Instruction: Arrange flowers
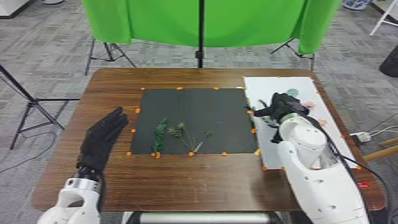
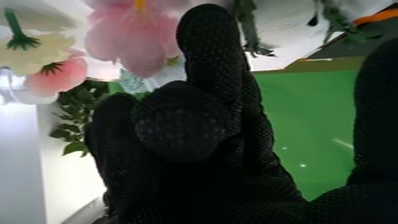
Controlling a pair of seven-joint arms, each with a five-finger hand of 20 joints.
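With twelve o'clock taken as the far edge of the brown table (image 1: 204,187) and its centre as the pivot, the right hand (image 1: 286,106) was positioned between two and three o'clock, over the white sheet (image 1: 277,159). The thumb was set apart from the fingers; one finger was extended and another was bent. Whether any stem was pinched could not be told. In the right wrist view, the extended finger was seen beside a large pink bloom (image 2: 133,37); a cream bloom (image 2: 37,52), a coral bloom (image 2: 58,76) and a leafy sprig (image 2: 75,117) were also shown. On the sheet, a pale green flower (image 1: 292,92) was located near the hand, with a pink flower (image 1: 309,105) at about four o'clock from it.

The left hand (image 1: 99,137) was placed at nine o'clock on the table, its fingers straight, pressed together and directed between twelve and one o'clock.

Inside the dark mat (image 1: 200,105), bordered by orange markers (image 1: 179,88), a dense green sprig (image 1: 160,135) was laid between seven and eight o'clock from the mat's centre, and thin branching stems (image 1: 188,140) were laid near six o'clock.
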